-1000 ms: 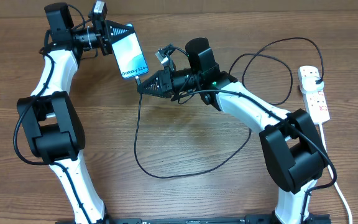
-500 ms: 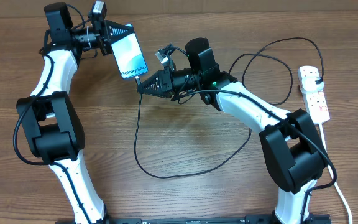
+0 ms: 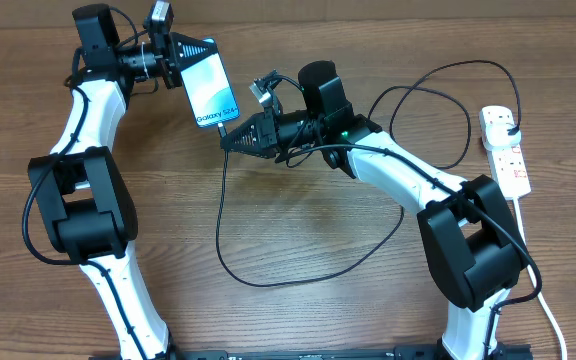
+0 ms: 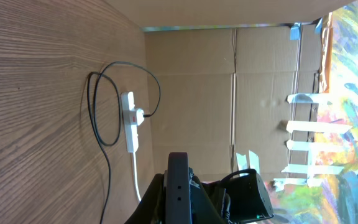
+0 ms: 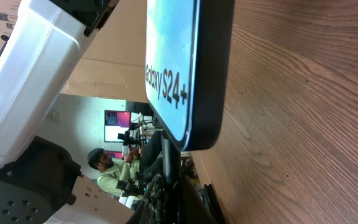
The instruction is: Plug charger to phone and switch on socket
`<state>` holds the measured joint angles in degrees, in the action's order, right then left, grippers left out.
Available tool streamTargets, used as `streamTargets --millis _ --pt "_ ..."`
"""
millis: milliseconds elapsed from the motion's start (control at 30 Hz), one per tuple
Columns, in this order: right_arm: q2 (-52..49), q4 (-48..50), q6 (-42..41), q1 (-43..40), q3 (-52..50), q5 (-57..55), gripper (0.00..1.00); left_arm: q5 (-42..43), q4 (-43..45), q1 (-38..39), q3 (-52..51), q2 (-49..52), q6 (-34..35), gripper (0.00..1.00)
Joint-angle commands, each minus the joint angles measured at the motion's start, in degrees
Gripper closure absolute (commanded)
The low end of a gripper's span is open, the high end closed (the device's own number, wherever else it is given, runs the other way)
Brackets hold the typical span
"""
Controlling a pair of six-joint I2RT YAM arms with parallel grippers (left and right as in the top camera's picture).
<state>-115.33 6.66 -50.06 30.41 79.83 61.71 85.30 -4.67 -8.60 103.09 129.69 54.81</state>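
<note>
Now clamping phone (image 3: 209, 90) by its upper end in left gripper (image 3: 190, 58), above the table (image 3: 348, 310), long axis slanting down-right, "Galaxy" end toward right gripper (image 3: 228, 140). Pinching charger (image 3: 218, 230) near its tip just beside that end, with cable looped across to socket (image 3: 505, 150) at right edge.

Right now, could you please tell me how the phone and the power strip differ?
The phone is held up off the table by the left hand; the power strip lies flat near the table's right edge. The phone is black-edged with a light blue screen; the power strip is white. The charger is plugged into the power strip; whether it is in the phone, I cannot tell. Both are slim rectangles.
</note>
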Motion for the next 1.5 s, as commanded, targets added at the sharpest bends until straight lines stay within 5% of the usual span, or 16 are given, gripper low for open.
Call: streamTargets --millis 0,1467 --pt "2.2 0.6 0.6 -0.2 1.3 -1.3 0.96 2.8 0.0 1.2 0.5 -0.3 -1.5 0.96" --pt "2.2 0.1 0.6 -1.5 1.3 -3.8 0.96 4.6 0.0 1.4 0.5 -0.3 -2.1 0.96"
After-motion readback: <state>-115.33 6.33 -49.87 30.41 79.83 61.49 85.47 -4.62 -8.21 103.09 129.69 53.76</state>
